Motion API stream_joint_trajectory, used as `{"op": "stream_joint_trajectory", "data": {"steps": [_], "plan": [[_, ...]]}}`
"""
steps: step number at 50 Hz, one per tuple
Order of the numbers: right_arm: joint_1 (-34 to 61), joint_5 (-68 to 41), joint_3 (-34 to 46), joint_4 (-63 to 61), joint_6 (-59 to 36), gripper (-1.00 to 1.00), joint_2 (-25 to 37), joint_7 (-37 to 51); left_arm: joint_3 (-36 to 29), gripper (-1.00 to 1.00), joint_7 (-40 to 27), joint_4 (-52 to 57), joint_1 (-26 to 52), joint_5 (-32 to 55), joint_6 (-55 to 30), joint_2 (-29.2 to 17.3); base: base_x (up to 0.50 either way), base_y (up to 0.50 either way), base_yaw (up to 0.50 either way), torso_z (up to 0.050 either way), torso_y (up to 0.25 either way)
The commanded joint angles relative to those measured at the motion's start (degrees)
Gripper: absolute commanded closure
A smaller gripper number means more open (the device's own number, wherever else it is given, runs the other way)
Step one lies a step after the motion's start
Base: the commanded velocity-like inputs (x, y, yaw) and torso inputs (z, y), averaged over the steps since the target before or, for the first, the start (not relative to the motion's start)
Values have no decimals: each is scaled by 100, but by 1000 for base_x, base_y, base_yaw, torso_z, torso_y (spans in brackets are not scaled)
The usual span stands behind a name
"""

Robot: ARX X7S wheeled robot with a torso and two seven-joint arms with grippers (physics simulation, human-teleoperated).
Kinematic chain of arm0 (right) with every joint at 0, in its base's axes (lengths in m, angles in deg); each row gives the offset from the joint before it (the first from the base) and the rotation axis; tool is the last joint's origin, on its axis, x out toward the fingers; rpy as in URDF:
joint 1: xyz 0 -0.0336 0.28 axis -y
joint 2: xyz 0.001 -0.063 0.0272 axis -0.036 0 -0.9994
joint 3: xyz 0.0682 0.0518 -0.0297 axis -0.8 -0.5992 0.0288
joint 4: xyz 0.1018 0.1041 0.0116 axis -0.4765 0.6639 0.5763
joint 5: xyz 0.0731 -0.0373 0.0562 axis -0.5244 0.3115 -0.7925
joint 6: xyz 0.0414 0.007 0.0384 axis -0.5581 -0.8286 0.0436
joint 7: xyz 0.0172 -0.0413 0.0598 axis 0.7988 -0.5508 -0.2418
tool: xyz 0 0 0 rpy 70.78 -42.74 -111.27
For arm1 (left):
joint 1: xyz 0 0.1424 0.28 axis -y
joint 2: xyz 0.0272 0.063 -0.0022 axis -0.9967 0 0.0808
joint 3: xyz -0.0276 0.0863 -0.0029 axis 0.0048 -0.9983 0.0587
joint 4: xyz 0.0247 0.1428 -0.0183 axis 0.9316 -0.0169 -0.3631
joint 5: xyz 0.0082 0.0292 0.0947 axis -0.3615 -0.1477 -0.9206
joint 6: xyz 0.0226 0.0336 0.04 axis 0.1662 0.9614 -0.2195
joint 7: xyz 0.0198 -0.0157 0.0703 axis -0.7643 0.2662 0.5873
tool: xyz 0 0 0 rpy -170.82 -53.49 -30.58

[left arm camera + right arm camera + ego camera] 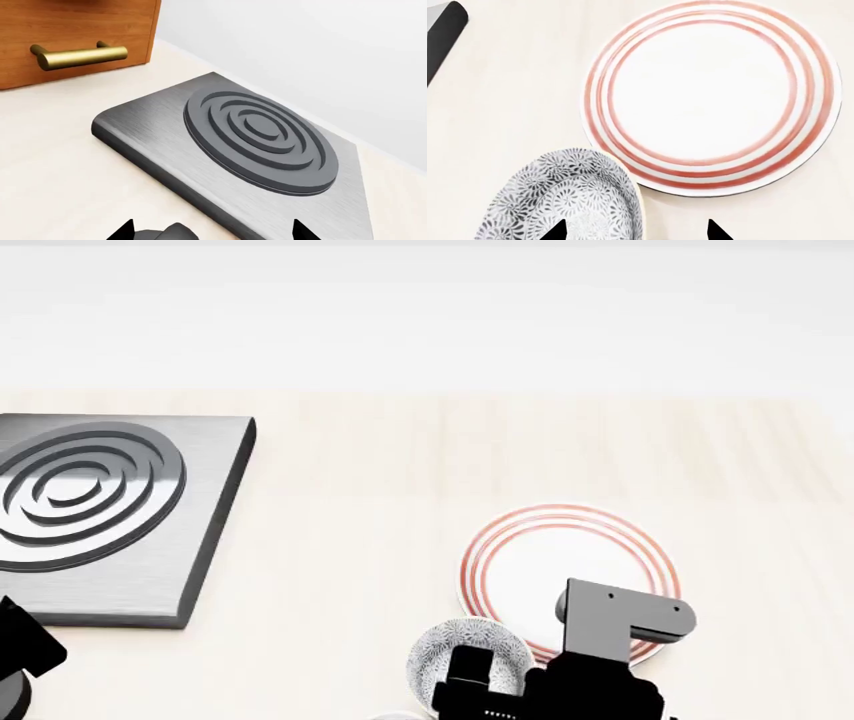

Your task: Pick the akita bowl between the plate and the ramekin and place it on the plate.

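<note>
The right gripper (635, 231) hangs spread and empty, one fingertip over the grey-and-white speckled akita bowl (564, 197), which sits just beside the red-ringed white plate (710, 97) at its 7 o'clock; a short carry, I judge.

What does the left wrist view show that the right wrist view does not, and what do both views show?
Only the left wrist view shows the wooden drawer front with its brass handle and the ringed burner. Only the right wrist view shows the plate and the akita bowl beside it. Both show the pale counter and part of the grey hob slab.
</note>
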Motion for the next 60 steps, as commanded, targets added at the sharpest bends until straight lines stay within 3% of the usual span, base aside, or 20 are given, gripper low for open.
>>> {"op": "stream_joint_trajectory", "data": {"steps": [1,56,57,60], "plan": [[4,0,59,233,155,-100,7,-58,-34,-100,-22,-52,-28,82,3,12,0,0,0,0,0],[-113,-277,236,401,258,-100,129,-167,-98,-100,-67,-70,-39,133,78,-25,0,0,0,0,0],[-129,-201,238,344,343,100,127,-66,-100,-100,-61,-77,-40,132,88,-25,0,0,0,0,0],[-116,-178,324,282,304,100,161,-43,-103,-100,-68,-72,-41,138,84,-28,0,0,0,0,0]]}}
